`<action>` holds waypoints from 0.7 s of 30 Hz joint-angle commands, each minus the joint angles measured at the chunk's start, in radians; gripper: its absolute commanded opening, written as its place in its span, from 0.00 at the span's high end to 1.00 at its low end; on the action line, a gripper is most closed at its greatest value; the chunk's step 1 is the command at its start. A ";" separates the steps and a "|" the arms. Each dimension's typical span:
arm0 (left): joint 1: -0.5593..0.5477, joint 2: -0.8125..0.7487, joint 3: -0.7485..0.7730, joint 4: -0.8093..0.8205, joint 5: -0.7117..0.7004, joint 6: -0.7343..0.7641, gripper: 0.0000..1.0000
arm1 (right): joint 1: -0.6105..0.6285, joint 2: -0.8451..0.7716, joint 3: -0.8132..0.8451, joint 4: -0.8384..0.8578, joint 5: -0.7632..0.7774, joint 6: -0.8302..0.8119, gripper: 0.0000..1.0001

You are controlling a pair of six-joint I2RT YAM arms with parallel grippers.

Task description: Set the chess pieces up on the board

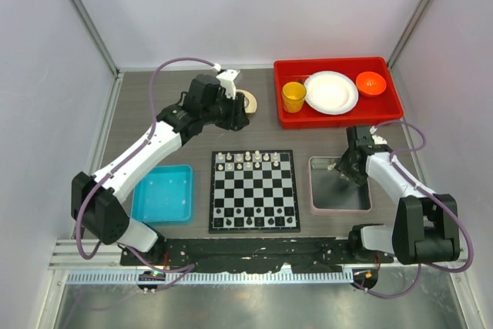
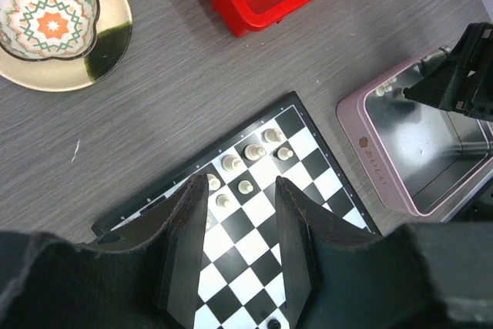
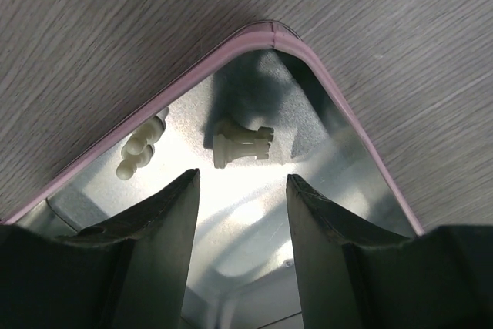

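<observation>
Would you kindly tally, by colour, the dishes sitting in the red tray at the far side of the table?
In the red tray:
Yellow cup: 1
White plate: 1
Orange bowl: 1
Total: 3

board flat | cream chess pieces — far rows | rook lying off-board
</observation>
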 commanded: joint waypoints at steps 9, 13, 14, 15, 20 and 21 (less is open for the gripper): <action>0.012 -0.023 0.002 0.049 0.022 -0.008 0.56 | -0.010 0.078 -0.003 0.089 0.032 -0.035 0.50; 0.010 -0.019 0.004 0.049 0.025 -0.011 0.56 | -0.014 0.096 -0.003 0.100 0.040 -0.046 0.52; 0.012 -0.019 0.002 0.047 0.025 -0.010 0.56 | -0.017 0.100 -0.003 0.101 0.042 -0.047 0.53; 0.013 -0.017 0.002 0.047 0.026 -0.011 0.56 | -0.016 0.103 -0.003 0.106 0.040 -0.050 0.54; 0.013 -0.016 0.004 0.046 0.026 -0.010 0.56 | -0.016 0.118 -0.006 0.115 0.036 -0.059 0.58; 0.013 -0.016 0.004 0.047 0.026 -0.011 0.56 | -0.019 0.116 -0.006 0.113 0.036 -0.059 0.59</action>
